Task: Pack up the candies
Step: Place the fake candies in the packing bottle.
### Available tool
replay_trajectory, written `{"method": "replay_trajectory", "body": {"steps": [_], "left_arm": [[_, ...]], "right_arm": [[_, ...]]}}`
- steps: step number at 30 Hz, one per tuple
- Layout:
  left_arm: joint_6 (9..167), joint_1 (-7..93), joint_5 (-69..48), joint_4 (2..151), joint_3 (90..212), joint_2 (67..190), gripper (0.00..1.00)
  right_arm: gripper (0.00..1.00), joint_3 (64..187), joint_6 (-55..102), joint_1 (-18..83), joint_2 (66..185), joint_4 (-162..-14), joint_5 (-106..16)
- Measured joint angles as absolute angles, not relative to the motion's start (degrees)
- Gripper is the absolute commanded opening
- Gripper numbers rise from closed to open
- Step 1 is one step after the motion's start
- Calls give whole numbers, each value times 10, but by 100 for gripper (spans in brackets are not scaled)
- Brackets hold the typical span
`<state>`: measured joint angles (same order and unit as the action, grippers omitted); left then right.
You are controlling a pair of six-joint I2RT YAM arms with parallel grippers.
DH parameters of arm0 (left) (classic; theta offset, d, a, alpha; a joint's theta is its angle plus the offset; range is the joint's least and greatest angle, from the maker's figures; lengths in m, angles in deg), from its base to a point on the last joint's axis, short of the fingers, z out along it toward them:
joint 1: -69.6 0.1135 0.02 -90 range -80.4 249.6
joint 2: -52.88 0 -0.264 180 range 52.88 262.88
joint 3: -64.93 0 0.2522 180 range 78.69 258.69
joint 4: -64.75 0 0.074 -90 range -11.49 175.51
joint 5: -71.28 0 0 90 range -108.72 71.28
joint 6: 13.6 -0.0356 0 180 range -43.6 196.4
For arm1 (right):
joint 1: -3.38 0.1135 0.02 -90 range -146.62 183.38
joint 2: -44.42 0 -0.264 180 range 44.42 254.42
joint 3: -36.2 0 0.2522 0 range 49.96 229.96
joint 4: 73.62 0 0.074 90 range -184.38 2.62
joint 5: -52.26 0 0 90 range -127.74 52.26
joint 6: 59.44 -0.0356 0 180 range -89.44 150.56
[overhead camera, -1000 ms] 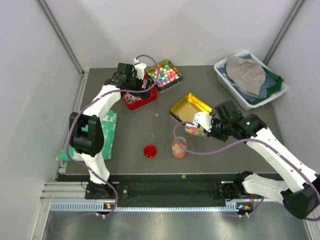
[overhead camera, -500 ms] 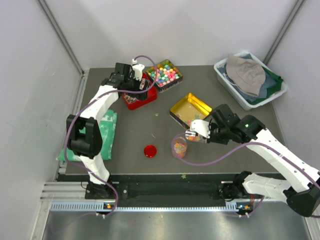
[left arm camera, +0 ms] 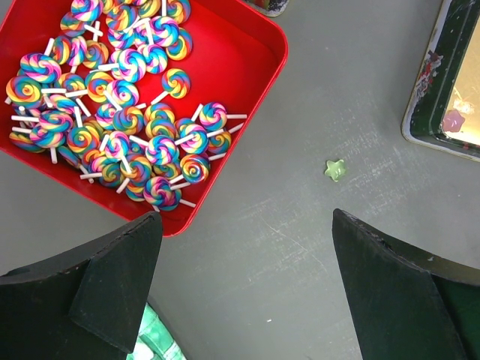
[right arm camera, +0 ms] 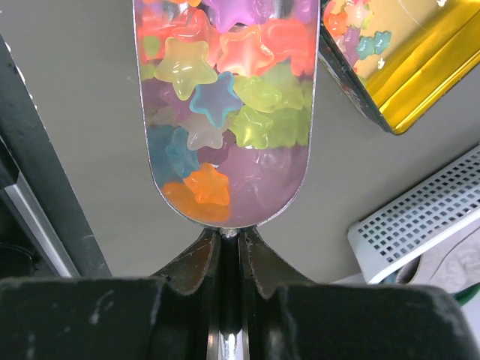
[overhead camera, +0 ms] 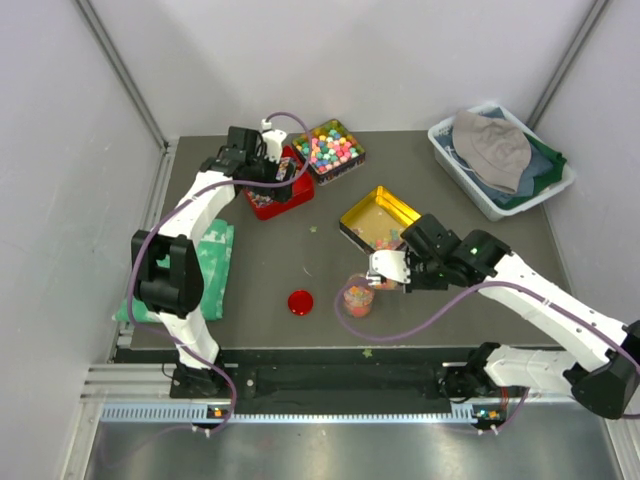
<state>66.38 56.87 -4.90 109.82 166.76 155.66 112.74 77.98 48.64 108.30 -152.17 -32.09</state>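
The candies (right arm camera: 217, 97) are small glossy star-shaped jellies in several colours, filling a metal scoop (right arm camera: 225, 150). My right gripper (right arm camera: 229, 236) is shut on the scoop's handle. From above, the scoop (overhead camera: 383, 268) hangs just right of a clear cup (overhead camera: 358, 298) partly filled with candies. More candies lie in the yellow tin (overhead camera: 380, 218). One green candy (left arm camera: 334, 170) lies loose on the table. My left gripper (left arm camera: 247, 225) stands open over bare table beside the red tray (left arm camera: 247, 45), with nothing between its fingers.
The red tray holds swirl lollipops (left arm camera: 127, 120). A tin of pastel balls (overhead camera: 330, 150) sits behind it. A red lid (overhead camera: 300, 302) lies left of the cup. A green cloth (overhead camera: 215, 265) is at the left edge; a white bin (overhead camera: 500, 160) with a hat at back right.
My right arm has turned the loaded scoop a little, close by the clear cup. The left arm has barely moved.
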Motion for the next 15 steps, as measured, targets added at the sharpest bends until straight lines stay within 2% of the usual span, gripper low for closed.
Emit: {"method": "replay_trajectory", "body": {"steps": [15], "left_arm": [[664,569,-49,1098,1660,1554,99]], "right_arm": [[0,1147,806,529,1111,-1522,-258]]}}
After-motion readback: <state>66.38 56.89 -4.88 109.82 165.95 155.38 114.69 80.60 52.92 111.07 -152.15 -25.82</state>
